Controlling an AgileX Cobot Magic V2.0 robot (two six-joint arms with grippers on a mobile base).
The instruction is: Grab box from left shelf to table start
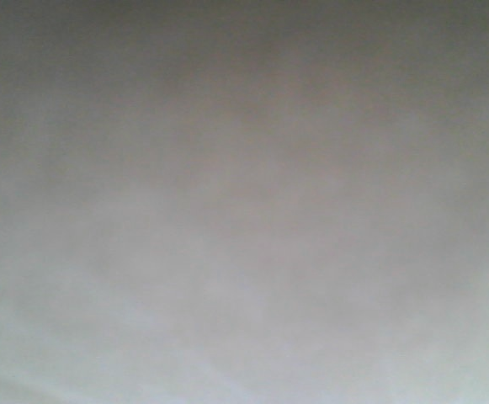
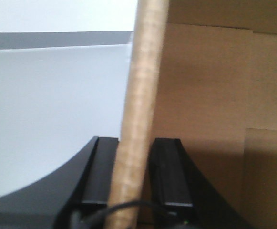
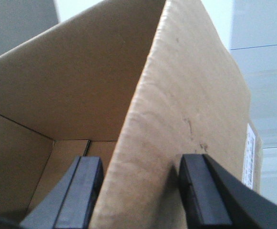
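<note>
1. The left gripper (image 2: 137,143) has a thin wall of the box (image 2: 205,95) standing right between its two black fingers (image 2: 169,176). The wall's edge runs up from the bottom of the left wrist view to the top, leaning a little to the right.
2. Both fingers press on that wall, one on each side, so the left jaws are clamped on the box.
3. The right gripper (image 3: 140,162) has another wall of the box (image 3: 190,86) between its fingers (image 3: 83,191). One finger is inside the box and the other is outside.
4. These jaws look clamped on the wall too, with only a thin dark shadow by the outside finger.
5. The box is plain brown cardboard with small ridges on its cut edge. It is open, and its bare inside shows.
6. A small white label (image 3: 250,152) with tiny print sits on the outside, too small to read.
7. A pale surface (image 2: 47,105) lies beside the box in the left wrist view.
8. The front view is only a grey blur, so I cannot tell what the box rests on.
</note>
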